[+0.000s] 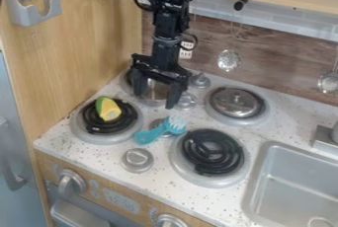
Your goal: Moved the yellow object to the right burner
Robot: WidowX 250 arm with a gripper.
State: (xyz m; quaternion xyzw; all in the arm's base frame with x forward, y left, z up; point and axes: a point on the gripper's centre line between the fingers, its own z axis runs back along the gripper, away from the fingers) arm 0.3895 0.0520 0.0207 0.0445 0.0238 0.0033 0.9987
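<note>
The gripper (pixel 156 93) hangs over the back left of the stove, pointing down, its two fingers spread apart and open. A small metal pot (pixel 155 91) shows between and behind them, on or near the back left burner; I cannot tell whether the fingers touch it. The yellow object (pixel 108 109), yellow with a green side, lies tilted on the black coil of the front left burner (pixel 130 131), in front and to the left of the gripper. The front right burner (pixel 211 152) has a bare black coil.
A teal brush (pixel 158 131) lies between the front burners, near a round metal lid (pixel 137 160). Another metal lid (pixel 236 103) covers the back right burner. The sink (pixel 254 181) is at right, the wooden wall (pixel 86 38) at left.
</note>
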